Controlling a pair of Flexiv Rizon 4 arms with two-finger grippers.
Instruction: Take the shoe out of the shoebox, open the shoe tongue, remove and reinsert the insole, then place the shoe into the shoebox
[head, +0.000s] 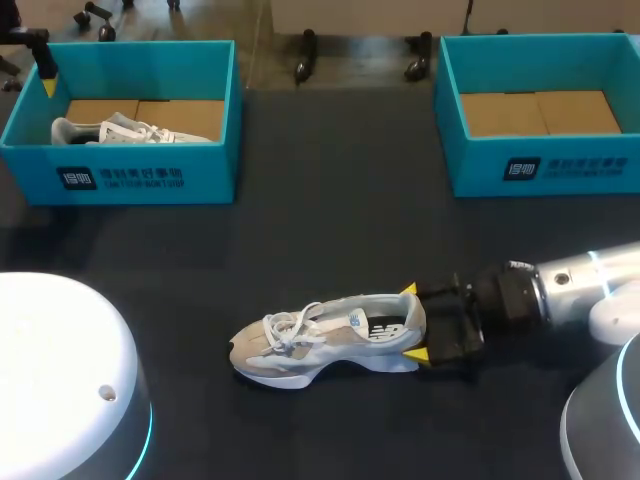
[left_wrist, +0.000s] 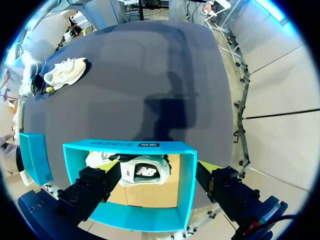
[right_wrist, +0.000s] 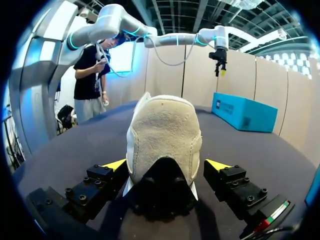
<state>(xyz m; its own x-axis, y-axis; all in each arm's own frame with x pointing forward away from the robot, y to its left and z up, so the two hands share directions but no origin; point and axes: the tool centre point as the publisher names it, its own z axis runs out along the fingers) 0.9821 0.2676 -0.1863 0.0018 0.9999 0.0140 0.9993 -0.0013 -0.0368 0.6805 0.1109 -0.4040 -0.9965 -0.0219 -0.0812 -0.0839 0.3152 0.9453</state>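
Observation:
A grey-and-white shoe (head: 320, 340) lies on its sole in the middle of the dark table, toe to the left. My right gripper (head: 412, 322) stands open at its heel, one yellow tip on each side. In the right wrist view the heel (right_wrist: 162, 135) sits between the open fingers (right_wrist: 227, 182), which stand slightly clear of it. My left gripper (head: 45, 72) hangs open above the back left corner of the left teal shoebox (head: 150, 180). In the left wrist view this shoebox (left_wrist: 185, 165) lies below the open left gripper (left_wrist: 157, 170) and holds a second white shoe (left_wrist: 142, 170).
A second teal shoebox (head: 540, 165) stands at the back right, with only its cardboard floor showing. White rounded robot bases sit at the near left (head: 60, 370) and near right (head: 600, 420) corners. Bare dark tabletop lies between the boxes and the shoe.

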